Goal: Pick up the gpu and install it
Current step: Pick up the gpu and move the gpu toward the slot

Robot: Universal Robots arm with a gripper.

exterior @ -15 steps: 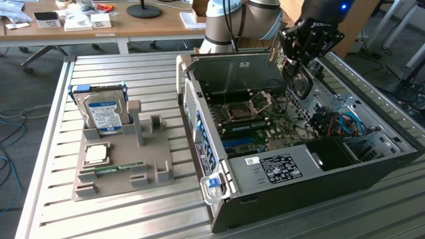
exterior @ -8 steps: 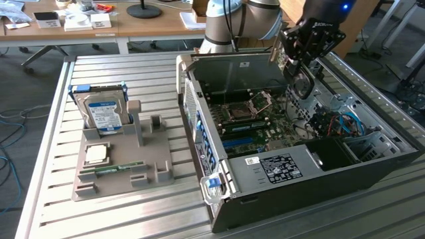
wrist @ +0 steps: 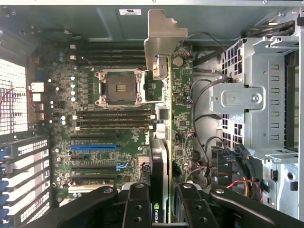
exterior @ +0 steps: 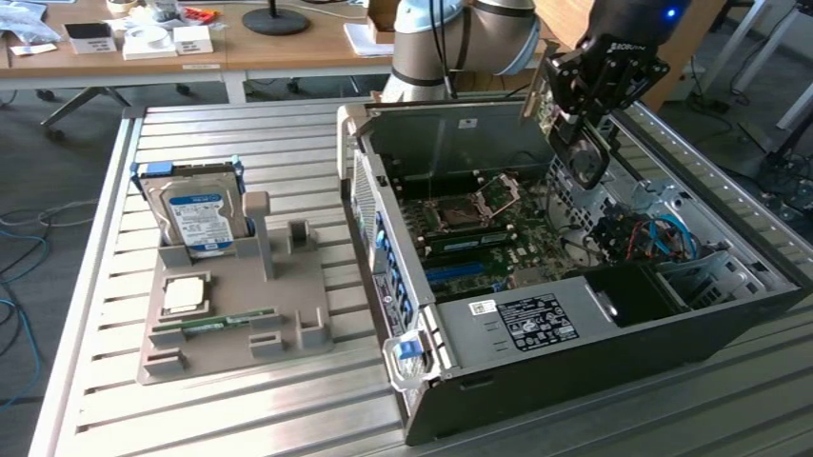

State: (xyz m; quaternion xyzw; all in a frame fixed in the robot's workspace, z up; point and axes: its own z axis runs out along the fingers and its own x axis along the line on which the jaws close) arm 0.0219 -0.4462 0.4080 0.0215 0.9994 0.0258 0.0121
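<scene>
Item 1, gripper [exterior: 582,122]: it sits over the far corner of the open computer case [exterior: 711,314], toward the exterior view's right. In the wrist view its two black fingers [wrist: 137,206] are clamped on either face of the gpu [wrist: 159,161]. The grip is closed on the card.

Item 2, gpu: it is held on edge and hangs directly below the fingers in the exterior view, with the round fan face visible. It is over the case opening, raised above the motherboard [exterior: 508,238] and not seated in a slot. In the wrist view the card runs straight out from between the fingers. Its pale metal bracket [wrist: 161,38] is at the far end, and the card lies between the CPU socket [wrist: 118,88] and the metal drive cage [wrist: 251,104].

Item 3, surroundings: a grey parts holder [exterior: 235,314] stands on the slatted table [exterior: 254,143], well apart from the case. It carries an upright hard drive [exterior: 197,214] and a green memory stick [exterior: 209,324].
</scene>
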